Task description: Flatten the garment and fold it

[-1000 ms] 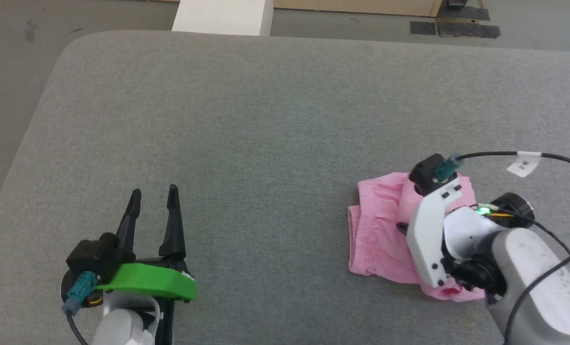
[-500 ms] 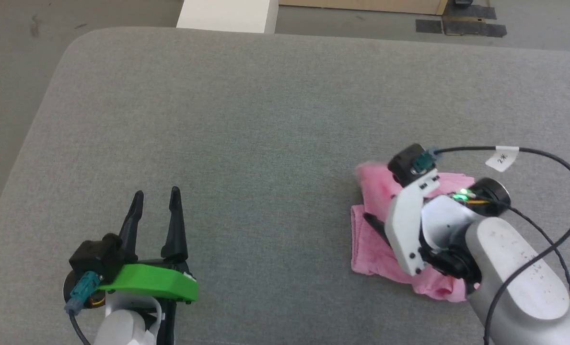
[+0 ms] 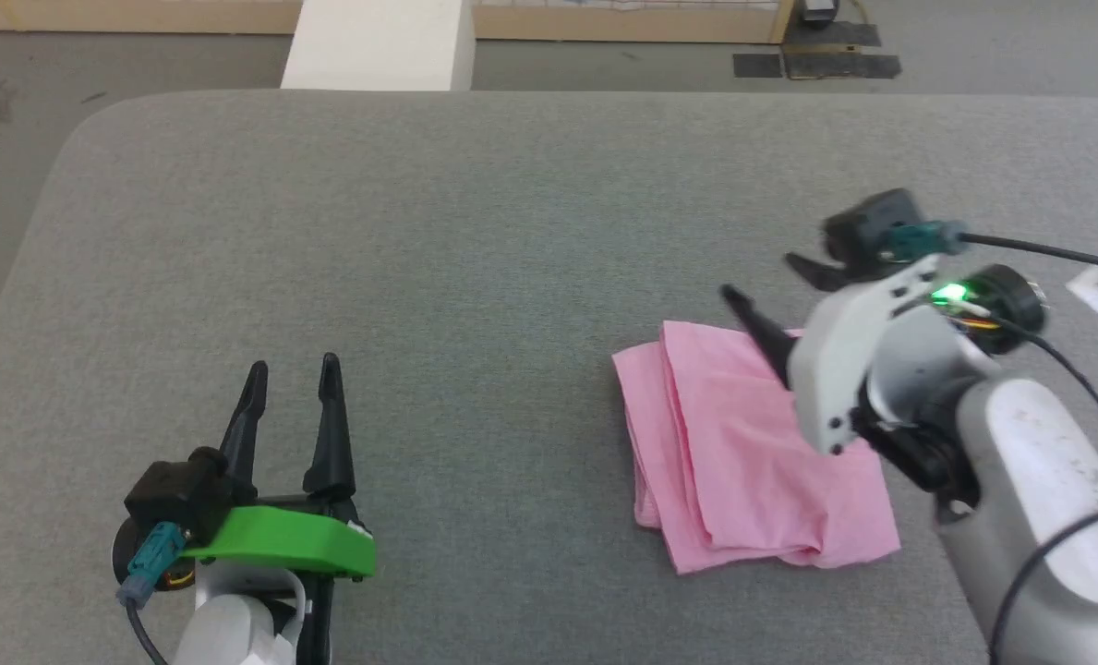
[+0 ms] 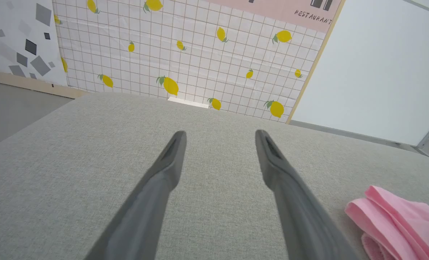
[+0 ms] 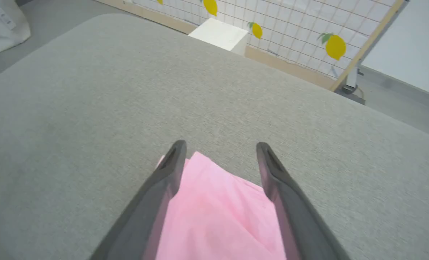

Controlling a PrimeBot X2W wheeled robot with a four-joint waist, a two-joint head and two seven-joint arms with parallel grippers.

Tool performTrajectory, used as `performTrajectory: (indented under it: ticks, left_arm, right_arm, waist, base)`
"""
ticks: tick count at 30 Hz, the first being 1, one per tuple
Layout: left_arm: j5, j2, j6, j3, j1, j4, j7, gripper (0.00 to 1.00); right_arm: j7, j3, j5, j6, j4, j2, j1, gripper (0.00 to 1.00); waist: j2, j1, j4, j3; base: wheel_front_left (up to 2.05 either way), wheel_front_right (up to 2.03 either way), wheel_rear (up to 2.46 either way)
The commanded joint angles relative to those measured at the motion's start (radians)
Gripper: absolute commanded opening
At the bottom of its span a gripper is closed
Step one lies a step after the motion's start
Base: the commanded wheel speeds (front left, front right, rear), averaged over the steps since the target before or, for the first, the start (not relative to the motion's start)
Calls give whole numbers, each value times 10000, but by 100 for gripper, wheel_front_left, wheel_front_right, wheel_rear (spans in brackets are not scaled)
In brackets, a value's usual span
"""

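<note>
The garment (image 3: 752, 453) is pink cloth lying folded in flat layers on the grey padded table (image 3: 419, 231), right of centre. My right gripper (image 3: 761, 277) hovers open over the garment's far edge, with nothing between its fingers. In the right wrist view, the garment (image 5: 218, 209) lies below and between the spread fingers of that gripper (image 5: 220, 144). My left gripper (image 3: 294, 367) rests open and empty at the lower left, well apart from the cloth. In the left wrist view, the left gripper (image 4: 219, 133) points across bare table, and the garment's layered edge (image 4: 398, 220) sits at the lower right.
A white box (image 3: 378, 46) stands on the floor just past the table's far edge. The table's far left corner is rounded. Dark tape patches (image 3: 816, 63) mark the floor at the back. A lemon-patterned wall (image 4: 185, 54) stands behind.
My right gripper opened, let go of the garment and lifted away toward the far side. The garment now lies flatter in a neat fold. The head camera shifted; the left arm stayed still.
</note>
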State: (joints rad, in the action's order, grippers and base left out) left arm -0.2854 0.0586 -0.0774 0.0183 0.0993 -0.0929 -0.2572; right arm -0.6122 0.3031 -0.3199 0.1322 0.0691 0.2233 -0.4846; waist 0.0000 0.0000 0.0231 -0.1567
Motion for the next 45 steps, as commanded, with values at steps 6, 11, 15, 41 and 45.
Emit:
performTrajectory:
  ticks: [6,11,15,41,45]
  left_arm:
    - [85,-9,44,-1,-83,56,-45,100]
    - [100,-23,22,80,-50,38,-45,100]
    - [87,-30,4,103,-53,18,-45,100]
    - [16,-45,57,26,-195,103,-45,100]
    - [42,4,42,2,-173,167,-45,100]
  right_arm:
    - [82,-1640,1041,-15,464,-260,1233,100]
    - [-242,-2044,1483,-15,1113,-592,1928,100]
    - [-399,-2277,1881,-15,1654,-762,2160,100]
    - [-845,-98,1151,-15,2659,536,922,0]
    - [-929,940,544,-15,2663,1232,241,0]
  waist:
    - [0,0,293,-1]
    - [0,0,186,-118]
    - [0,0,47,-203]
    - [0,0,726,-116]
    - [0,0,1926,-350]
  base:
    - [0,0,0]
    - [0,0,0]
    - [0,0,0]
    - [0,0,0]
    - [0,0,0]
